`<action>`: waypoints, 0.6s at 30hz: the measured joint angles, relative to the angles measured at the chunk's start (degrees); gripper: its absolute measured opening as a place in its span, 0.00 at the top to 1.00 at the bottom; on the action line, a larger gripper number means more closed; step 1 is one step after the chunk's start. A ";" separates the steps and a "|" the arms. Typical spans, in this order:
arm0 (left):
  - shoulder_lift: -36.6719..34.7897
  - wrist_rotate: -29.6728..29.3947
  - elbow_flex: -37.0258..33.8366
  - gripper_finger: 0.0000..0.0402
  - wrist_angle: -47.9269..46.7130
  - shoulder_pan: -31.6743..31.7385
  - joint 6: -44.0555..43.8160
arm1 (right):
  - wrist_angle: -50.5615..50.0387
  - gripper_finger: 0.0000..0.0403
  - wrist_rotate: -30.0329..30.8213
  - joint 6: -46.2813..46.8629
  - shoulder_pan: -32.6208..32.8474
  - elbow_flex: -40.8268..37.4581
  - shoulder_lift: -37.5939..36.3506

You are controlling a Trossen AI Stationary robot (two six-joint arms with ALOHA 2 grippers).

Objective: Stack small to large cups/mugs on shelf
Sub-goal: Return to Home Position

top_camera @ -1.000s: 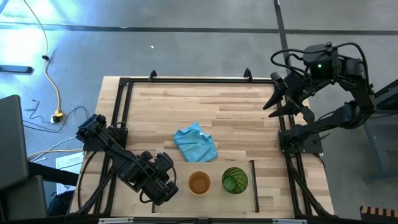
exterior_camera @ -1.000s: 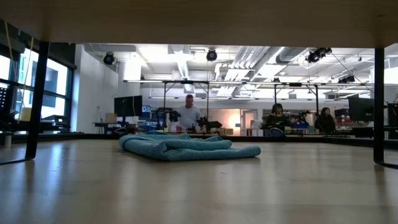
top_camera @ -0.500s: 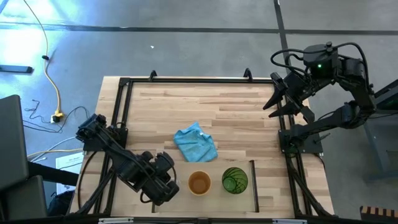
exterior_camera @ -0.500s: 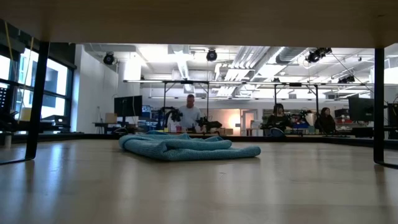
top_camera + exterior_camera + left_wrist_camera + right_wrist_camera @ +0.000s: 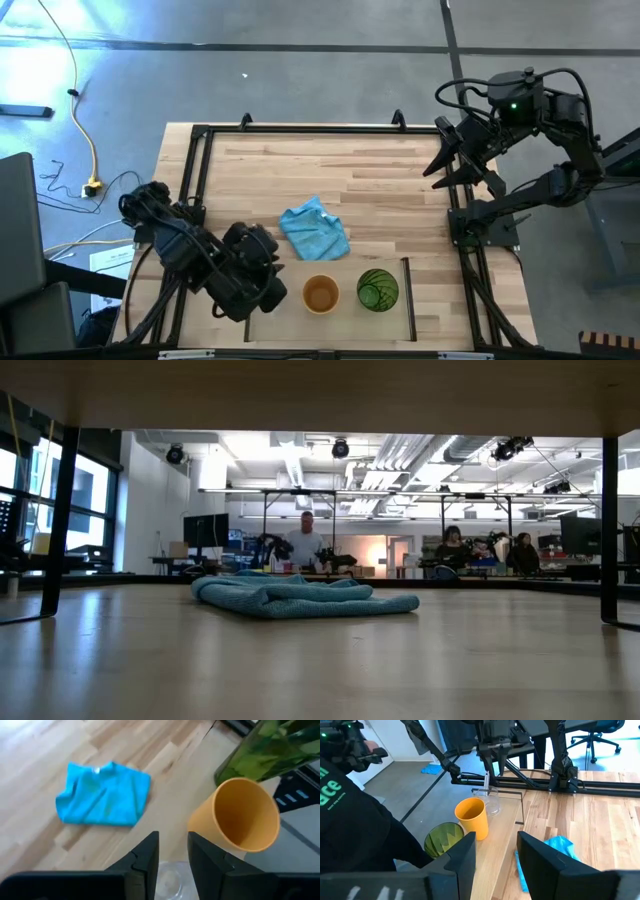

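Observation:
The orange cup (image 5: 320, 294) and the green tumbler (image 5: 377, 290) stand upright side by side inside the outlined shelf area (image 5: 409, 300) at the table's near edge. The small clear glass (image 5: 491, 802) is just left of the orange cup; my left arm hides it in the high view. My left gripper (image 5: 266, 293) is over the glass and part open and empty, fingers pointing down. My right gripper (image 5: 446, 160) is open and empty, above the table's far right edge. My left gripper is moving up and away from the clear glass, fingers pointing down. In the left wrist view the glass (image 5: 170, 879) shows in the narrow gap between the two fingers (image 5: 148, 854). Its base is on the table.
A crumpled light-blue cloth (image 5: 314, 230) lies mid-table, just beyond the cups. The black metal frame (image 5: 195, 170) runs along the table's sides and far edge. A person in a dark shirt (image 5: 350, 820) stands beside the table; other people sit in the room behind (image 5: 445, 550).
My left arm's wrist has risen and shifted a little toward the table's far edge over the clear glass. The orange cup, the green tumbler and the cloth have stayed where they were.

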 joint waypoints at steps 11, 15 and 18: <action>-5.56 -17.73 0.76 0.77 -0.04 -0.44 19.34 | -0.52 0.66 0.06 -1.18 0.82 0.00 -0.93; -10.06 -31.59 0.76 0.77 -0.07 -2.31 30.01 | 4.81 0.66 0.18 -1.84 1.90 0.00 -3.73; -13.41 -40.53 0.76 0.77 -0.07 -3.99 36.51 | 8.20 0.66 1.96 -2.00 1.88 0.00 -6.75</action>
